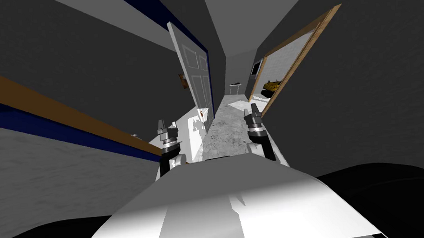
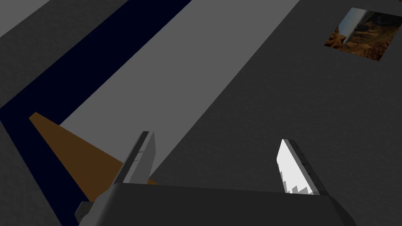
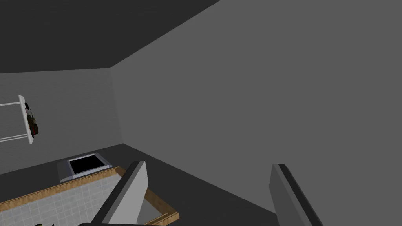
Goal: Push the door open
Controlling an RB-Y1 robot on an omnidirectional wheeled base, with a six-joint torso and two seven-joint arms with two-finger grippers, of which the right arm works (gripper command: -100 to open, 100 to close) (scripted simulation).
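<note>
- Head view: white panelled door point(image 1: 197, 76) ahead of the left fingers point(image 1: 161, 124), well apart, standing partly swung. Probably rigid and light on its hinges; best pushed flat near the free edge. Wood-framed opening point(image 1: 295, 55) beside the right fingers point(image 1: 254, 108); small table point(image 1: 235, 86) far beyond both.
- Left wrist view: left fingers point(image 2: 143, 157) spread, pinching nothing.
- Right wrist view: right fingers point(image 3: 135, 184) spread, likewise empty.

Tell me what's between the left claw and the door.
In the head view, a bare, brightly lit stretch of floor separates the left claw from the white panelled door; they are not touching.
</note>
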